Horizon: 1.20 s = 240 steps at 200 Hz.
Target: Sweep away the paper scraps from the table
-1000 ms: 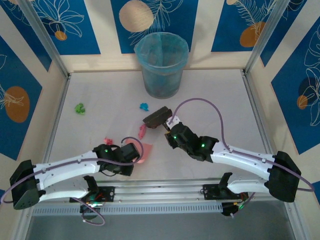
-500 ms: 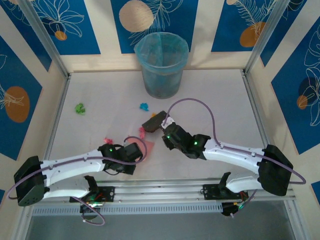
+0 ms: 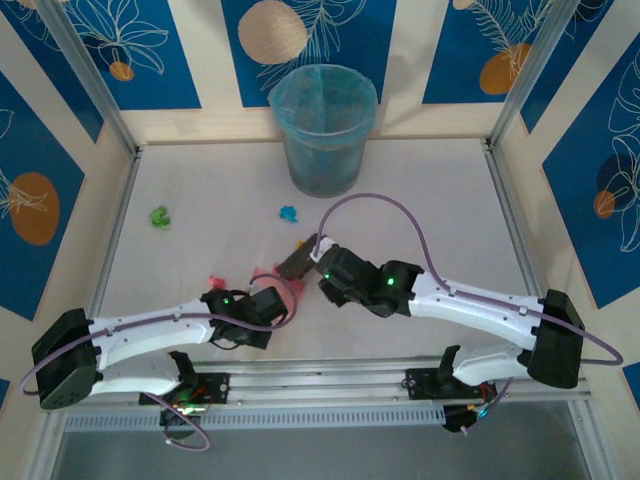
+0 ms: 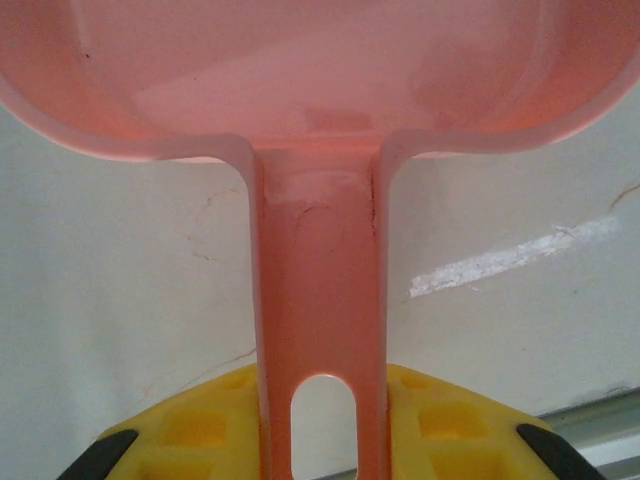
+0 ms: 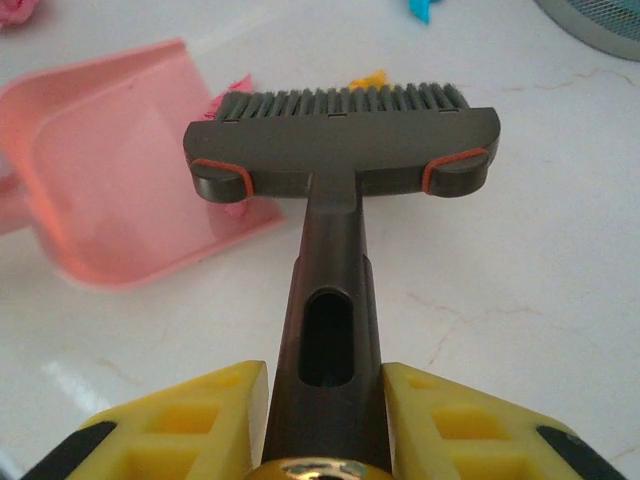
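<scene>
My left gripper (image 4: 320, 435) is shut on the handle of a pink dustpan (image 4: 318, 300). The pan (image 3: 290, 292) lies flat on the white table (image 3: 430, 200) with its mouth toward the brush. My right gripper (image 5: 325, 400) is shut on the handle of a dark hand brush (image 5: 340, 140). The brush head (image 3: 295, 262) has its bristles down at the pan's lip (image 5: 120, 215). Paper scraps lie around: a pink one (image 5: 236, 207) at the lip under the brush's left end, an orange one (image 5: 368, 78) beyond the bristles, a cyan one (image 3: 289, 213), a green one (image 3: 159, 215) and a red one (image 3: 213, 281).
A blue bin (image 3: 323, 128) with a liner stands at the back centre of the table. Metal rails (image 3: 320, 385) run along the near edge between the arm bases. Patterned walls close off the left, back and right sides.
My right arm has carried the brush left and nearer, up to the dustpan's mouth. The left arm and dustpan have shifted only slightly.
</scene>
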Tool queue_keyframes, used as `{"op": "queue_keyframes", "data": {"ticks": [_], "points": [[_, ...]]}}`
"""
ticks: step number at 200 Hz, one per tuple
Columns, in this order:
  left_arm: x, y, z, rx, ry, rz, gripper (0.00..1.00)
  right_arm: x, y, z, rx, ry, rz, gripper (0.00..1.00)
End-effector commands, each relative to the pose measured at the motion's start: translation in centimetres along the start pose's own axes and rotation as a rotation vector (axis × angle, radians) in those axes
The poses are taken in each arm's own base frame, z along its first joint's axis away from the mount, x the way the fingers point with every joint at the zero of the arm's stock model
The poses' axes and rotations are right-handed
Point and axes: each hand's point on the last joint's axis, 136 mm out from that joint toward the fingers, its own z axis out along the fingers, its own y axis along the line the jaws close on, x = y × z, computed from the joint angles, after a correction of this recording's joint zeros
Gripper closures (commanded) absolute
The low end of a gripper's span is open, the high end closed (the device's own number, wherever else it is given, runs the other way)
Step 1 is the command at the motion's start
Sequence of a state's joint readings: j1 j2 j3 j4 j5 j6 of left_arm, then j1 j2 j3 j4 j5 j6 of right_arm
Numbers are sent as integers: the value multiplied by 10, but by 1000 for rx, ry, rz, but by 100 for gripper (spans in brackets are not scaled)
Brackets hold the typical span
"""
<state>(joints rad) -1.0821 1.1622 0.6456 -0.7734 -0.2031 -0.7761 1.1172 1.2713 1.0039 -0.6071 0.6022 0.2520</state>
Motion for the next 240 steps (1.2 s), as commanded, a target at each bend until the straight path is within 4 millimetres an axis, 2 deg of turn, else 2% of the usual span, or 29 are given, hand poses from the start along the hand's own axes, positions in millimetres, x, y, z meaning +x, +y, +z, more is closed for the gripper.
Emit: {"op": "queue_keyframes", "data": {"ticks": [1, 37, 69, 87, 111, 135, 151, 186, 215, 240], "points": [[5, 10, 5, -41, 14, 18, 100, 19, 4, -16, 26, 92, -83, 100], [4, 9, 6, -31, 7, 19, 100, 29, 9, -33, 50, 112, -138, 100], [6, 9, 6, -19, 8, 15, 100, 17, -2, -52, 56, 32, -77, 100], [8, 9, 6, -5, 3, 8, 100, 3, -15, -65, 29, -68, 45, 100], [10, 10, 5, 6, -1, -2, 100, -5, -54, -72, -6, -147, 348, 100], [8, 9, 3, 18, -15, -9, 100, -3, -88, -65, -64, -178, 635, 100], [6, 7, 3, 26, -24, -14, 100, -5, -101, -56, -90, -168, 733, 100], [0, 3, 4, 27, -39, -15, 100, -14, -109, -34, -68, -89, 746, 100], [-2, 4, 6, 6, -34, -9, 100, -29, -106, -12, -68, -56, 711, 100], [-4, 4, 8, -7, -30, -10, 100, -37, -107, 9, 3, -6, 662, 100]]}}
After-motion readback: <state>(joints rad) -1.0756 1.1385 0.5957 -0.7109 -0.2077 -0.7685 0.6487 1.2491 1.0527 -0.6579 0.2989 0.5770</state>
